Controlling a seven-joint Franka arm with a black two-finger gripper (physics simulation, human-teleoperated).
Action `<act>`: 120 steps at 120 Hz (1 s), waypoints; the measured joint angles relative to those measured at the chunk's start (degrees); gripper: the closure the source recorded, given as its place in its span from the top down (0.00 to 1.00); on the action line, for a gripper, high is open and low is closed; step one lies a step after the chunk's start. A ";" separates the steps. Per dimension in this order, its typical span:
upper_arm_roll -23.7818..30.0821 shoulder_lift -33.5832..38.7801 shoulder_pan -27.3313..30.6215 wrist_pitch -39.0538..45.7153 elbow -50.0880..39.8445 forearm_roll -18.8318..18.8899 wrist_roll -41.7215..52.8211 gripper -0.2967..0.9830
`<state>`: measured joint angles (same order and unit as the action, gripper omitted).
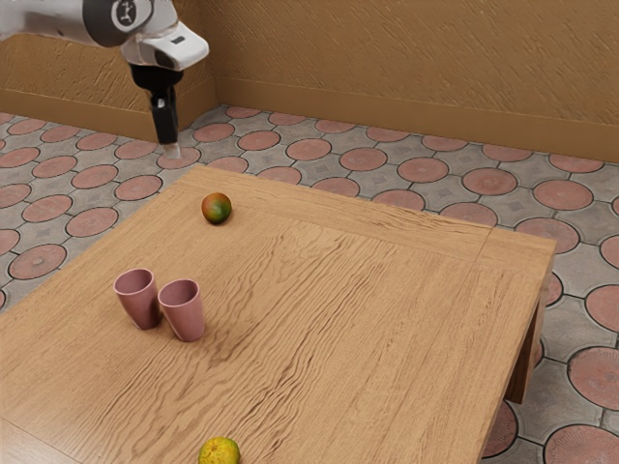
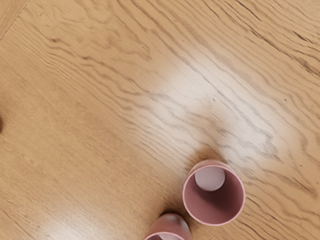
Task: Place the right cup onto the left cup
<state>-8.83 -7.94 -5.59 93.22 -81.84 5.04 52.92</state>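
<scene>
The claw (image 1: 172, 150) hangs above the tabletop (image 1: 348, 300) with nothing seen in its hold; how far open it is, I cannot tell. One cup (image 1: 184, 312) stands upright just beside the other cup (image 1: 140, 302), mouths up, so their tapered shapes should nest once one is lifted over. The two fruits, green-red (image 1: 217, 208) and yellow (image 1: 220, 452), sit well clear of that path.

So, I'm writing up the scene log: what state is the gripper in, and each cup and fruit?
Gripper: raised, holding nothing.
Cup at the exterior view's right: upright, empty, not stacked.
Cup at the exterior view's left: upright, not stacked.
Red-green fruit: resting on the table, ungrasped.
Yellow fruit: resting on the table, ungrasped.
</scene>
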 joint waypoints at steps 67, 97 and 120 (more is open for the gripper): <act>-0.05 -1.79 1.51 19.51 -22.36 -2.66 2.33 0.77; -0.05 -3.81 5.29 26.71 -26.42 -1.23 2.77 0.77; -0.05 -6.18 6.70 29.42 -28.06 -1.12 2.98 0.77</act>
<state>-8.88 -14.12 1.12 122.64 -109.90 3.92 55.90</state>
